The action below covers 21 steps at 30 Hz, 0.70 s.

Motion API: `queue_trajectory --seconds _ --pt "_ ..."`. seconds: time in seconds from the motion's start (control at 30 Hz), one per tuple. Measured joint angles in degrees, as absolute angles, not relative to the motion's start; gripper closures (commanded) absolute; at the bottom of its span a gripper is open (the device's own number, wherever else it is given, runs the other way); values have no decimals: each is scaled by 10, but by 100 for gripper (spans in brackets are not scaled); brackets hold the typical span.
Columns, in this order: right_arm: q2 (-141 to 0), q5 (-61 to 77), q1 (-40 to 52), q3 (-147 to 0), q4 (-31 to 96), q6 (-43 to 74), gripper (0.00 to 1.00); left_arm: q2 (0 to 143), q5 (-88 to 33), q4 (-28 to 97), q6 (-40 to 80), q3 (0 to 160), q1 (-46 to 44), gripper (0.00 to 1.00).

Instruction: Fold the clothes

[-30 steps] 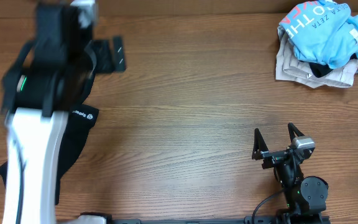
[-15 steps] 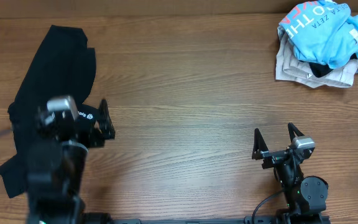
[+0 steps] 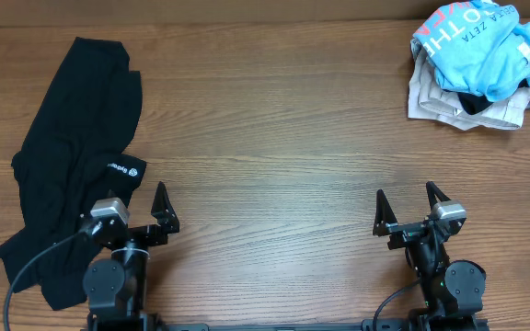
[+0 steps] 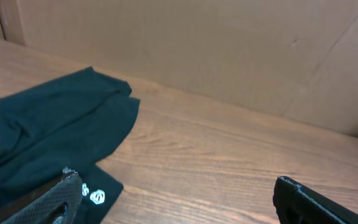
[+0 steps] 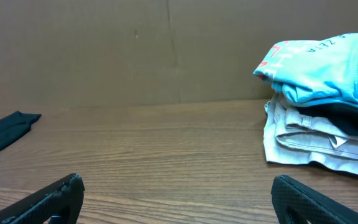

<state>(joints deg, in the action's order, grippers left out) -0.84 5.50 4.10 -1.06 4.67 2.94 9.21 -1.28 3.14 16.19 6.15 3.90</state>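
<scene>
Claws sit at the near edge of the surface [image 3: 274,138]: the left claw [image 3: 136,210] and the right claw [image 3: 406,198] both have their jaws spread wide and hold nothing.

Just beside the left claw, and partly under that arm, lies the black garment [image 3: 72,138]. It is rumpled in a long strip that runs from the near left up toward the far left, its small white logo [image 3: 125,168] facing up. A pinch here would likely catch two layers at once, so the cloth could lift as a bunch and not spread flat. A cable [image 3: 28,267] from the left arm crosses the garment's near end and might drag it.

Well apart, in the far right corner, the light blue T-shirt [image 3: 481,46] tops a heap of pale garments [image 3: 458,106], with something dark between. A deep grab there risks pulling several pieces together, or nudging the heap over the surface's side.
</scene>
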Motion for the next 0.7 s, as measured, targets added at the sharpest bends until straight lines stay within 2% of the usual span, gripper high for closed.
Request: queue_trajectory --seconds 0.37,0.7 --pt "-8 55 41 -11 47 29 0 15 1 46 154 7 39 0" --pt "-8 55 41 -11 47 29 0 9 1 46 135 7 39 0"
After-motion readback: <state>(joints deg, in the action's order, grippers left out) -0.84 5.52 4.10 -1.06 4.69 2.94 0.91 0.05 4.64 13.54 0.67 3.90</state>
